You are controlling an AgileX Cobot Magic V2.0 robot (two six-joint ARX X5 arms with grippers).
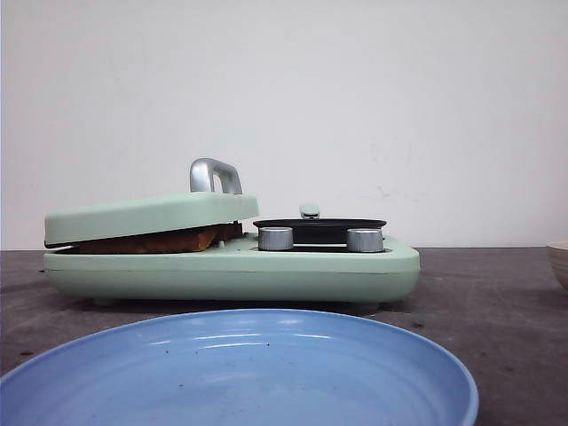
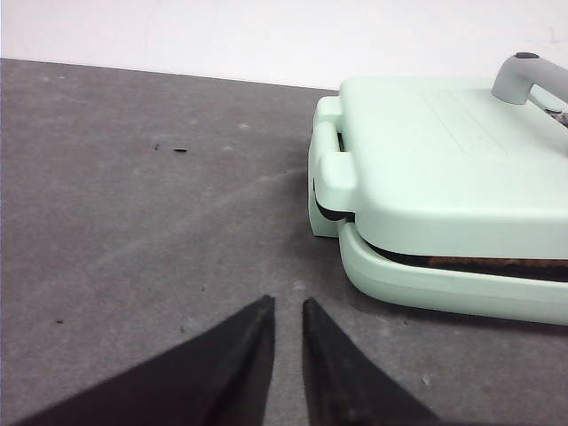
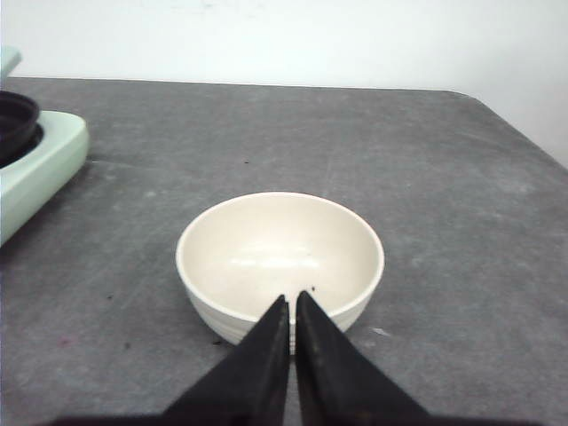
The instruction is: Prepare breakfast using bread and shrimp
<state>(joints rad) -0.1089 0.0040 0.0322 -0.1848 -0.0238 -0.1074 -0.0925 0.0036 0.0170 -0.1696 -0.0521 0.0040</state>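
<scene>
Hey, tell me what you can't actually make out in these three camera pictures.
- Bread: front view shows only a browned edge; the sandwich maker's lid covers the rest, so slice count is unclear.
- Shrimp: none visible anywhere.
- Black pan: seen edge-on in front; contents hidden by its rim.
- Cream bowl: cut off by the front view's right edge.
- Blue plate: cropped by the front view's lower edge.
</scene>
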